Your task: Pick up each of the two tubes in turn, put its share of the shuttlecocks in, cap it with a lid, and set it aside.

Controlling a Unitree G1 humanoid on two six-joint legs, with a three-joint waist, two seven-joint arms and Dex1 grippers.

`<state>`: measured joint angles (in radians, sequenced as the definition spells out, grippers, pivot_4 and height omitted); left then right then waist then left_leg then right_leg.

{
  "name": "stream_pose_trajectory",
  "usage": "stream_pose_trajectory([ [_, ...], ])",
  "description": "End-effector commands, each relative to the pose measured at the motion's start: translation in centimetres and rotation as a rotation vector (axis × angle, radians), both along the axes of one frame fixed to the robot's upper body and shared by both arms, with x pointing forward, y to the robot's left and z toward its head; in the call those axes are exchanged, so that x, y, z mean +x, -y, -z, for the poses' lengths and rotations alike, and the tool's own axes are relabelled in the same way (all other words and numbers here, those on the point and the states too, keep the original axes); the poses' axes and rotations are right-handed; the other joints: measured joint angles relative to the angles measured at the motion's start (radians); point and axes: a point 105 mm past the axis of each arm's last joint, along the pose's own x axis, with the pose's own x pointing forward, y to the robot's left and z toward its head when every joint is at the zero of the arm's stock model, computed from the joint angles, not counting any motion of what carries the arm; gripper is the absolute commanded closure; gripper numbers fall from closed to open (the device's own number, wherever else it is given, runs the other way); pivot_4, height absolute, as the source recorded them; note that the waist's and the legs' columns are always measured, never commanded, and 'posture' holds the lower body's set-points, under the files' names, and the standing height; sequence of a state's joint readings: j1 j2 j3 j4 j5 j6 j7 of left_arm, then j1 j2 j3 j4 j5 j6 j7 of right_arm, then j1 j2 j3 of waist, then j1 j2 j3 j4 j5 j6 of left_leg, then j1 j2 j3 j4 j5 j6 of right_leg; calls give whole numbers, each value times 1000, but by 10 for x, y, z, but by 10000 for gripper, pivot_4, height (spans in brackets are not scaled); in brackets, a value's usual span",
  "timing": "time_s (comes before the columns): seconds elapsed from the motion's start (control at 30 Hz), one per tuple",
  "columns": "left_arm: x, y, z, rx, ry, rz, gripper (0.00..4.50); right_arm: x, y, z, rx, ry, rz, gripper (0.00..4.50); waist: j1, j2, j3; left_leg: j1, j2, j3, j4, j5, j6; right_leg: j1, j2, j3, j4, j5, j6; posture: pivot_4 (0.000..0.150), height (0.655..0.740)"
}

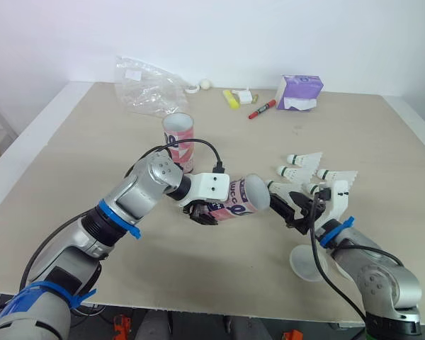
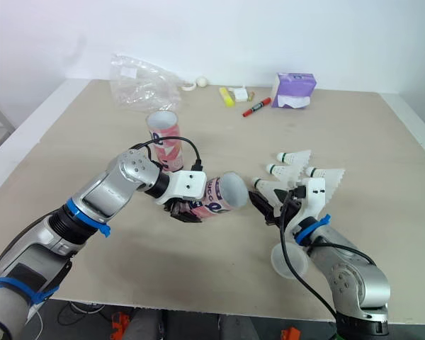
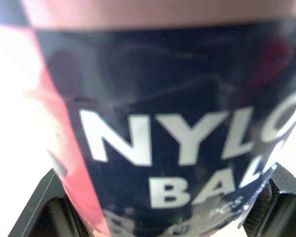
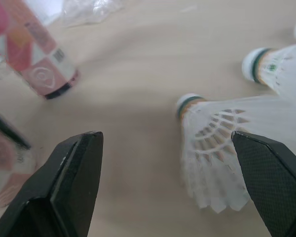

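Note:
My left gripper (image 1: pixel 204 210) is shut on a pink and dark tube (image 1: pixel 235 197), holding it on its side just above the table with its open mouth facing my right arm; its label shows up close in the left wrist view (image 3: pixel 177 123). A second pink tube (image 1: pixel 178 139) stands upright behind it. Several white shuttlecocks (image 1: pixel 302 160) lie at the right. My right gripper (image 1: pixel 292 210) is open, low over the table near the tube's mouth, with one shuttlecock (image 4: pixel 212 143) lying between its fingers (image 4: pixel 74 182). A clear lid (image 1: pixel 306 263) lies near the front edge.
Along the back of the table lie a crumpled plastic bag (image 1: pixel 147 85), a purple tissue pack (image 1: pixel 298 92), a red marker (image 1: pixel 261 109), a yellow highlighter (image 1: pixel 230 98) and a small white ball (image 1: pixel 206 83). The table's front edge runs close under both arms.

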<state>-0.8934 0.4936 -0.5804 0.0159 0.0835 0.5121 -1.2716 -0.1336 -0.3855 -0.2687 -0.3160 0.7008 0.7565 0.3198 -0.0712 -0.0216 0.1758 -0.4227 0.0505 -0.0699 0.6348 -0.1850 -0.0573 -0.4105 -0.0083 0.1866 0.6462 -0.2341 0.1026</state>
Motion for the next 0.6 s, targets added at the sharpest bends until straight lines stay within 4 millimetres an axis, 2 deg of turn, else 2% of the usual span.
stream_pose_trajectory([
  [0.03,4,-2,-2,2,32,-30,11287,6,-5,-12,1,41,-15,488,-1,0,0,0,0,0,0,0,0,0,0,0,0,0,0,1500,7400],
  [0.07,3,-3,-1,3,32,-31,11287,8,-7,-12,2,42,-18,488,-1,0,0,0,0,0,0,0,0,0,0,0,0,0,0,1500,7400],
  [0.1,3,-3,-1,4,32,-31,11287,9,-7,-12,6,42,-15,2797,-2,0,0,0,0,0,0,0,0,0,0,0,0,0,0,1500,7400],
  [0.2,3,-3,-1,3,31,-33,11287,11,-8,-11,-4,44,-20,13882,-3,0,0,0,0,0,0,0,0,0,0,0,0,0,0,1500,7400],
  [0.27,3,-3,-1,3,31,-35,11287,12,-9,-10,-3,42,-20,17654,-3,0,0,0,0,0,0,0,0,0,0,0,0,0,0,1500,7400],
  [0.47,4,-2,-1,-1,32,-36,11287,12,-9,-10,3,40,-15,44332,-3,0,0,0,0,0,0,0,0,0,0,0,0,0,0,1500,7400],
  [0.6,3,0,-1,-3,31,-31,11287,12,-9,-14,10,59,-22,44332,-3,0,0,0,0,0,0,0,0,0,0,0,0,0,0,1500,7400],
])
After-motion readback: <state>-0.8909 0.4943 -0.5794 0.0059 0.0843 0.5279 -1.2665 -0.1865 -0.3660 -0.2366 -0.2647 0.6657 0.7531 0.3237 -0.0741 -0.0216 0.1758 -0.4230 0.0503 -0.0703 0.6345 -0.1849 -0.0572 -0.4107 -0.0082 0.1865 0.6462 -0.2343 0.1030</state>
